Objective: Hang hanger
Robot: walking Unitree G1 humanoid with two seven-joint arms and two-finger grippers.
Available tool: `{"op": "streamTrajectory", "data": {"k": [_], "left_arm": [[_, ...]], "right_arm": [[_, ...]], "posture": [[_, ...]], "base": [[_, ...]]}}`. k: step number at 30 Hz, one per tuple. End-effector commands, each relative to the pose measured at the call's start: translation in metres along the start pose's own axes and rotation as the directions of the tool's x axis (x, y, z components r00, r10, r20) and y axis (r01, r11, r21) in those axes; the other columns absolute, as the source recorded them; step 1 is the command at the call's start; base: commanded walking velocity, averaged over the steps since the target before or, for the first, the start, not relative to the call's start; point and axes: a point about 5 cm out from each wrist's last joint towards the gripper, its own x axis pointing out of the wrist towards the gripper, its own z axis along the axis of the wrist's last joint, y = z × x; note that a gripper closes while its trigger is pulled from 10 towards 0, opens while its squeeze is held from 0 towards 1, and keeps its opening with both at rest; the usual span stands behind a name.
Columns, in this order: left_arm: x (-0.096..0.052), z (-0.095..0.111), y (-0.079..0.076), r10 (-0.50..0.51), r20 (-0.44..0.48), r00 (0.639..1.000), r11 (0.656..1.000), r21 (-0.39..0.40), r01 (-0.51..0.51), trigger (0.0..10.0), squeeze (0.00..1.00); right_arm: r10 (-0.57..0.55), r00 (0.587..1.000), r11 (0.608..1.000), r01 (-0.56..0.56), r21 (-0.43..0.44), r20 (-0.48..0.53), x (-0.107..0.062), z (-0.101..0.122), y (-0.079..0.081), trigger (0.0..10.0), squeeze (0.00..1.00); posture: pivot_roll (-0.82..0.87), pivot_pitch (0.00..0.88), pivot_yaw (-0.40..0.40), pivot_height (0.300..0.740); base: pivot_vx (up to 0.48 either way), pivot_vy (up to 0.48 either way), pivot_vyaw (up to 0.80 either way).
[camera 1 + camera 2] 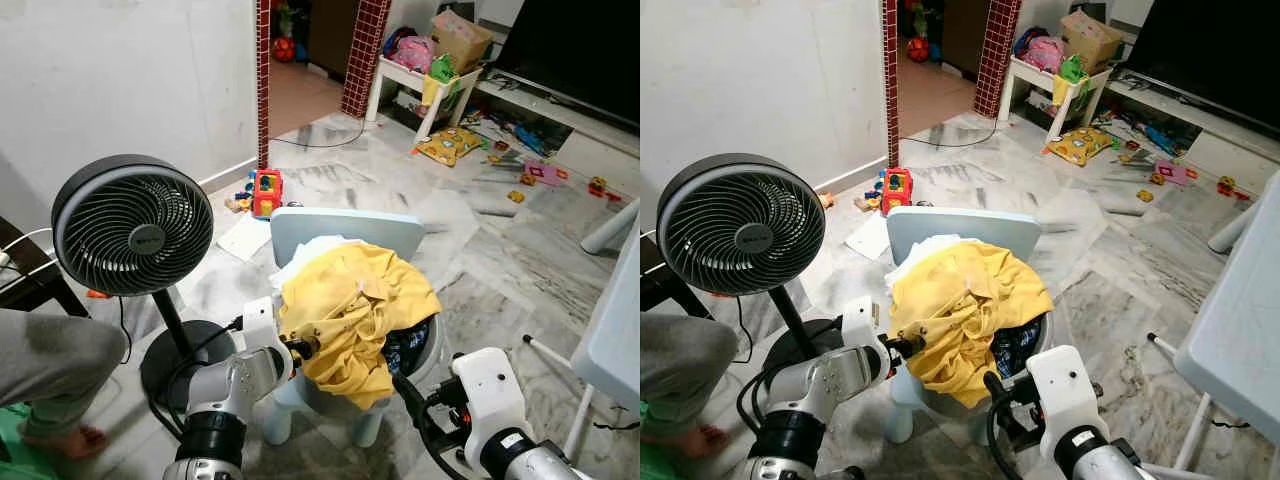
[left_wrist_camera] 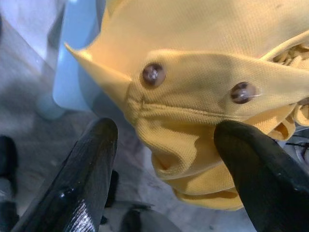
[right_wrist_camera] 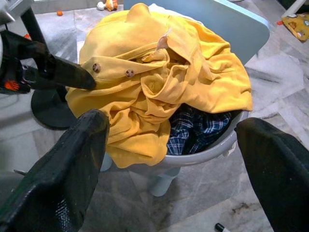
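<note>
On the marble floor [image 1: 520,270], at the centre of the head view, a pale blue chair [image 1: 345,232] is seen piled with laundry. At nine o'clock from it a black pedestal fan [image 1: 133,226] is standing, and beyond it, toward one o'clock, a white shelf [image 1: 425,85] heaped with toys is set against the wall. A person's grey-clad knee [image 1: 55,360] is noted at the eight o'clock edge. A white tabletop [image 1: 615,330] is cut off at three o'clock.

Draped over the pile is a yellow shirt [image 1: 355,315], with a blue checked garment [image 3: 198,130] tucked under it in a grey basket. No hanger can be made out.

The left gripper [image 2: 164,159] is held at the shirt's nine o'clock edge; its jaws are apart, straddling the buttoned collar placket [image 2: 193,92], one finger touching the cloth. The right gripper [image 3: 171,159] is poised near the chair's five o'clock side, jaws spread wide, clear of the clothes. Two brown buttons [image 2: 153,74] are picked out on the placket.
</note>
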Motion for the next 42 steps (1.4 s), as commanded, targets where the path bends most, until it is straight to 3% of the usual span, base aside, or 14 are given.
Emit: {"op": "streamTrajectory", "data": {"k": [1,5,6,7,8,23,42], "left_arm": [[0.002,0.003,-0.002,0.003,0.026,1.000,1.000,-0.014,-0.003,10.0,0.00],[0.002,0.006,-0.002,-0.005,0.055,0.998,1.000,-0.016,0.006,10.0,0.00],[0.005,0.004,0.000,0.003,0.046,0.999,0.999,-0.039,-0.001,8.2,0.00],[0.005,0.004,0.000,0.005,0.044,0.999,0.999,-0.045,-0.003,2.5,0.00],[0.006,0.006,0.000,0.001,0.048,0.999,0.999,-0.051,0.002,0.0,0.00],[0.011,0.012,-0.002,0.001,0.083,0.997,0.999,-0.050,0.004,0.0,0.00],[0.012,0.014,-0.008,-0.019,0.106,0.994,0.999,0.044,0.014,0.0,0.00]], "right_arm": [[-0.013,1.000,1.000,0.014,-0.012,0.014,-0.002,0.003,-0.002,10.0,0.00],[-0.014,1.000,1.000,0.014,-0.010,0.014,-0.002,0.003,-0.002,10.0,0.00],[-0.013,1.000,1.000,0.013,-0.009,0.014,-0.002,0.003,-0.001,10.0,0.00],[-0.013,1.000,1.000,0.013,-0.009,0.014,-0.002,0.003,-0.001,10.0,0.00],[-0.013,1.000,1.000,0.013,-0.009,0.014,-0.003,0.003,-0.001,10.0,0.00],[-0.024,1.000,1.000,0.024,0.000,0.013,-0.004,0.002,0.000,10.0,0.00],[-0.032,0.999,0.999,0.032,-0.005,0.011,-0.004,0.001,-0.001,10.0,0.00]], "posture": [[-0.10,0.038,-0.085,0.740],[-0.10,0.043,-0.085,0.740],[-0.10,0.045,-0.086,0.740],[-0.10,0.045,-0.085,0.740],[-0.10,0.046,-0.084,0.740],[-0.11,0.053,-0.082,0.740],[-0.12,0.048,-0.082,0.740]], "base": [[0.000,0.000,0.00],[0.000,0.000,0.00],[0.000,0.000,0.00],[0.000,0.000,0.00],[0.000,0.000,0.00],[0.000,0.000,0.00],[0.000,0.000,0.00]]}}
